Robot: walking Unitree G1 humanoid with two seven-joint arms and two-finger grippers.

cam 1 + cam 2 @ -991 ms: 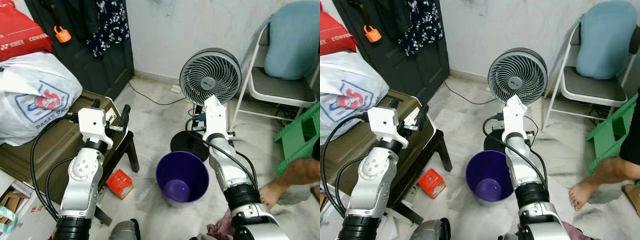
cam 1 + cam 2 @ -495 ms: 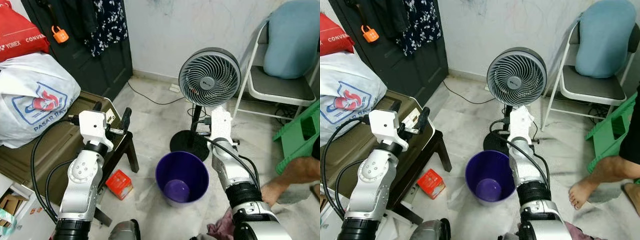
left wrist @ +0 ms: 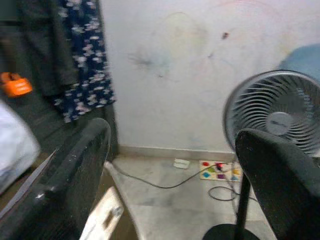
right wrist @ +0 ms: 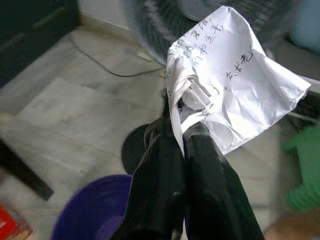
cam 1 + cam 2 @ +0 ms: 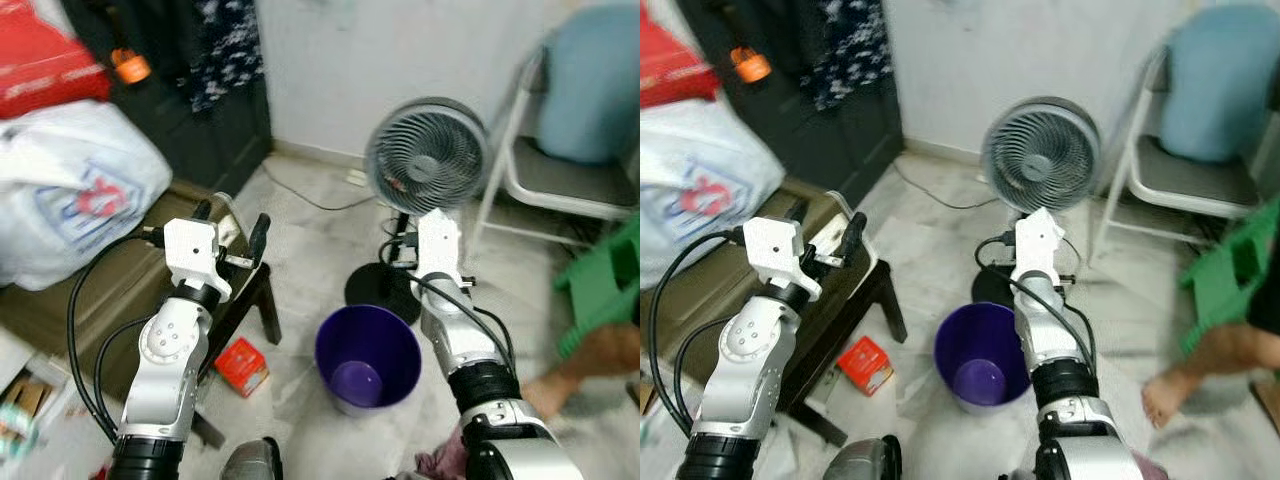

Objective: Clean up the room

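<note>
A crumpled paper [image 4: 227, 85] is pinched between the closed fingers of the right gripper [image 4: 182, 132], centre frame, beyond the purple bin [image 5: 368, 357]. It should be brought over the opening before release. The left gripper [image 3: 175, 165] is held open.

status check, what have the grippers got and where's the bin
Right gripper shut on crumpled paper, held beyond the purple bin. Left gripper open, empty, over the dark table. Fan stands just behind the bin.
</note>
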